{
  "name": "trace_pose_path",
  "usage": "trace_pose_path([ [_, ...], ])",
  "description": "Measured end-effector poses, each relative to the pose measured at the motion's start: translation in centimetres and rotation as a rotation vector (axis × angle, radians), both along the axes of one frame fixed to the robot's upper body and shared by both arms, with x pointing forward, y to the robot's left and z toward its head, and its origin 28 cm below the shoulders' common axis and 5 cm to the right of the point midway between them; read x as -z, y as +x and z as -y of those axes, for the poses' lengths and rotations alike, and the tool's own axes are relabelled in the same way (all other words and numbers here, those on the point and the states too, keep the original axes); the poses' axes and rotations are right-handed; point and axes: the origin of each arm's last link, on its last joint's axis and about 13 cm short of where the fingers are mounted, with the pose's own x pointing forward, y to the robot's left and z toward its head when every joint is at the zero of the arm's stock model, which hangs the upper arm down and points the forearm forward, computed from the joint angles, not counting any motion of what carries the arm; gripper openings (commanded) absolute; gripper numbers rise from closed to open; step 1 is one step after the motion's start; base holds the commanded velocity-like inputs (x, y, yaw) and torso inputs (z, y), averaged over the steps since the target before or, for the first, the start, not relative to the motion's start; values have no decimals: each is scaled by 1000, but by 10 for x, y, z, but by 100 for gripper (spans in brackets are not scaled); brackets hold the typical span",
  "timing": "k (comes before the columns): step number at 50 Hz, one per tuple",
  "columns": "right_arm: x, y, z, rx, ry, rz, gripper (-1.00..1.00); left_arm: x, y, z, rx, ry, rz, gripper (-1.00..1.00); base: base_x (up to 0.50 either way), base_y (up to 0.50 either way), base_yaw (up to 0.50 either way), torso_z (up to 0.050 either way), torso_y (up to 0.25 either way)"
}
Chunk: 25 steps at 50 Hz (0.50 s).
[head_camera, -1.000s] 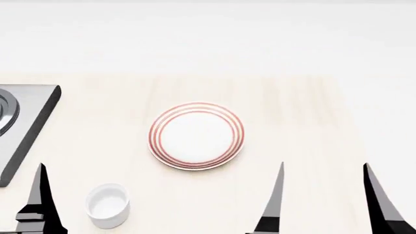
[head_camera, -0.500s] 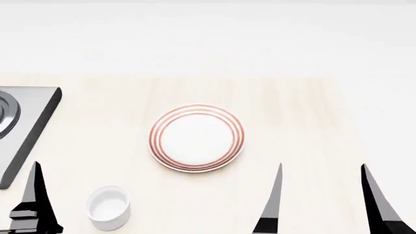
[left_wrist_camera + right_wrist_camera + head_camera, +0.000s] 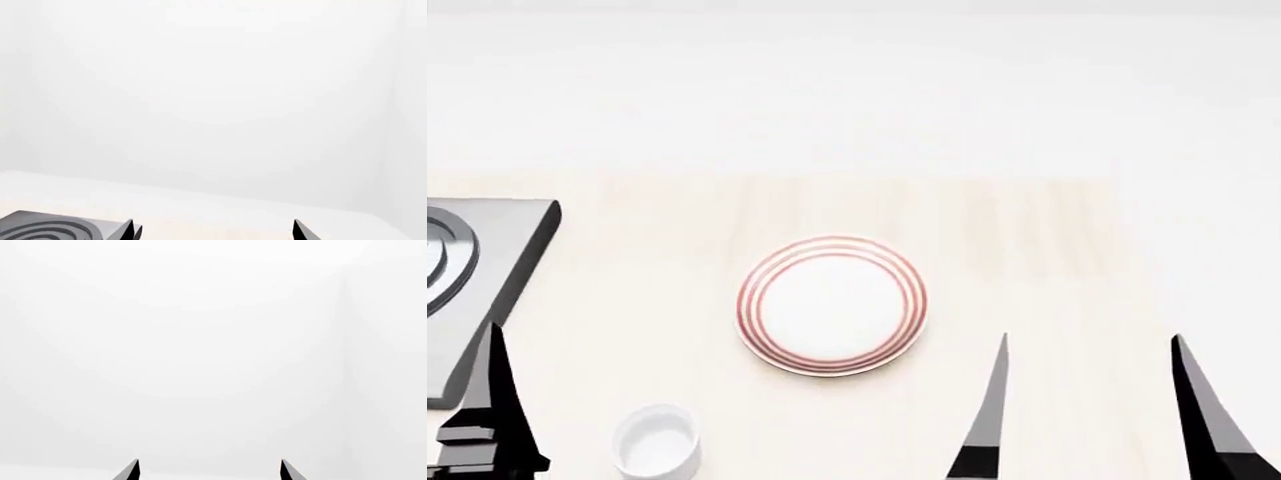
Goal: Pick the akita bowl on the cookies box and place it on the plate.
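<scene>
**A:** Start nearest you. Your right gripper point(image 3: 1090, 410) stands with its two dark fingers wide apart and nothing between them. Your left gripper point(image 3: 213, 231) shows two tips well separated in its wrist view, also empty.

**B:** And what sits around them?

**A:** Just inboard of your left gripper is the small plain white cup point(image 3: 657, 442). Ahead of both tools, between them, lies the round shallow white plate with thin red rings point(image 3: 831, 305), bare on the pale wooden tabletop point(image 3: 1054, 260). Out past your left gripper is the grey metal stove corner point(image 3: 481, 265).

**B:** The speckled akita bowl, the cookies box?

**A:** Neither shows in any view; you must look elsewhere for them.

**B:** How should I take it?

**A:** I'd judge such a bowl stiff, smooth and breakable. Pinch one side of the rim, one finger inside, one outside, and lift straight so the carton beneath doesn't shift.
</scene>
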Motion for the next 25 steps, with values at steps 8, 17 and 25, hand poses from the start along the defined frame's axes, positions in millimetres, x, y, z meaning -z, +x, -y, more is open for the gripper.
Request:
trace_pose_path([
  [8, -1, -2, 0, -7, 2, 18, 100, -1, 0, 0, 2, 2, 4, 100, 500, -38, 0, 50, 0],
  [17, -1, -1, 2, 16, 7, 31, 100, 0, 0, 0, -6, 1, 1, 100, 278, 0, 0, 28, 0],
  [25, -1, 0, 2, 26, 6, 33, 100, 1, 0, 0, 12, -7, 9, 100, 0, 0, 0, 0, -62],
])
